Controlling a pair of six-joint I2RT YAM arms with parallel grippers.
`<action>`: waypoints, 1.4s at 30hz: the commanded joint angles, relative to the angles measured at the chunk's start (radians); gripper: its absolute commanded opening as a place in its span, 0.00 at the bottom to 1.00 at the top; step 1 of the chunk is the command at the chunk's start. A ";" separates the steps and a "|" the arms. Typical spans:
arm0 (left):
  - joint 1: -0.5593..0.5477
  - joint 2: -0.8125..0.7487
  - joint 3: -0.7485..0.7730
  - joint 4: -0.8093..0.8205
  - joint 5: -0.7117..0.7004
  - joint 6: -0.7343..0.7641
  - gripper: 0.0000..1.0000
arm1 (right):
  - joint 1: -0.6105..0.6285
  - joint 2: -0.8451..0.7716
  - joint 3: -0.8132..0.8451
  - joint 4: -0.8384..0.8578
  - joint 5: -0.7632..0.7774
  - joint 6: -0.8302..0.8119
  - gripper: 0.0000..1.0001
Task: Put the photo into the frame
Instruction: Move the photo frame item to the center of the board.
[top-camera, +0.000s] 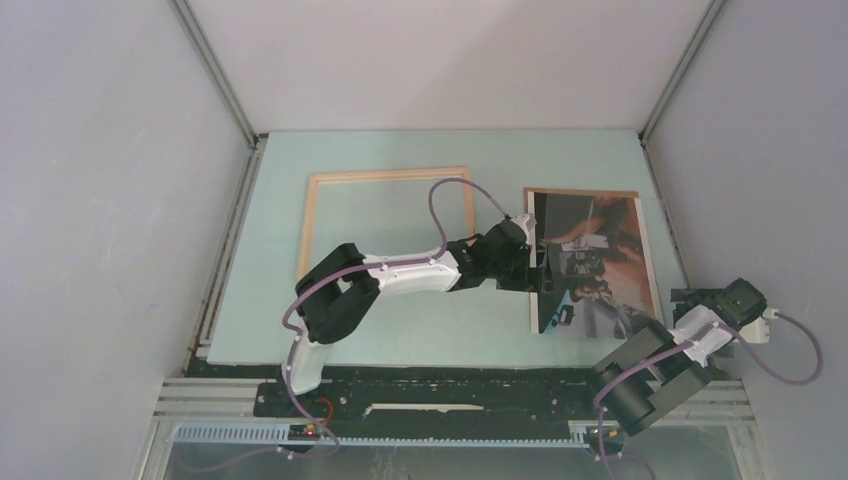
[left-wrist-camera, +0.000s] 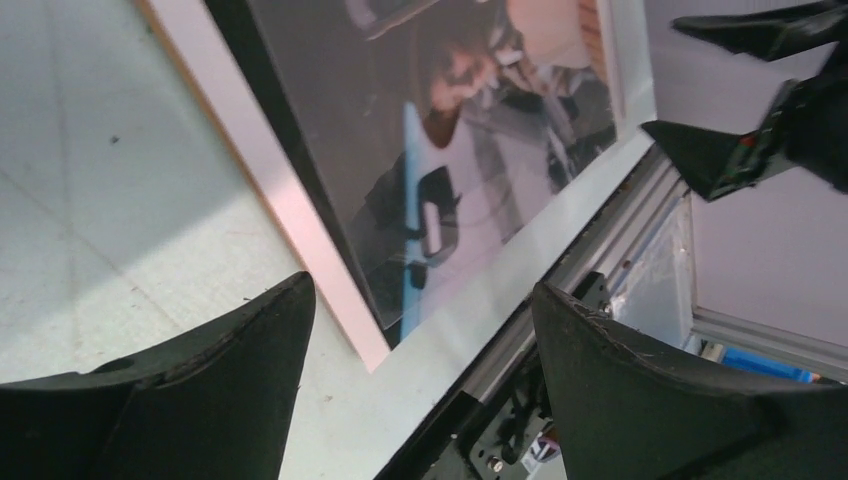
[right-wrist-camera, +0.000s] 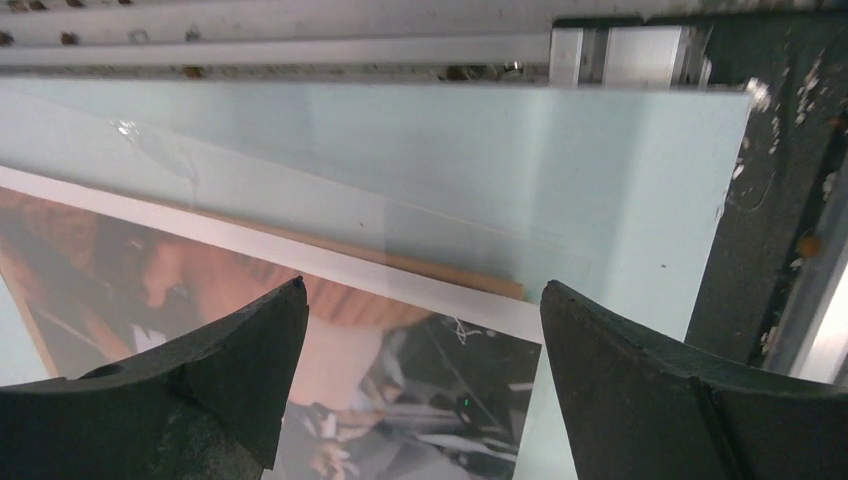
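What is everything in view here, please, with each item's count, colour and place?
Photo: one, dark glossy print with reddish tones, flat on the mat's right side.
Frame: one, pale wood, flat on the mat, left of the photo, apart from it.
Mat: one, pale green, covering the table.
Left gripper: one, black, jaws open, over the photo's left edge.
Right gripper: one, black, jaws open, beside the photo's near right corner.

My left arm (top-camera: 405, 272) and right arm (top-camera: 700, 335) wear white shells between bulky black joints, purple cables (top-camera: 432, 205) trailing behind the wrists, fingers (left-wrist-camera: 230, 390) scuffed matte-black wedges.
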 joint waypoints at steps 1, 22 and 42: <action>0.000 0.031 0.139 -0.063 0.055 0.078 0.85 | -0.051 0.001 -0.033 0.087 -0.129 -0.005 0.93; 0.068 0.090 0.180 -0.069 0.085 0.005 0.92 | -0.090 0.120 0.024 0.134 -0.087 -0.009 0.91; 0.098 0.141 0.158 0.024 0.133 -0.106 0.96 | -0.040 0.176 0.035 0.123 -0.056 0.001 0.89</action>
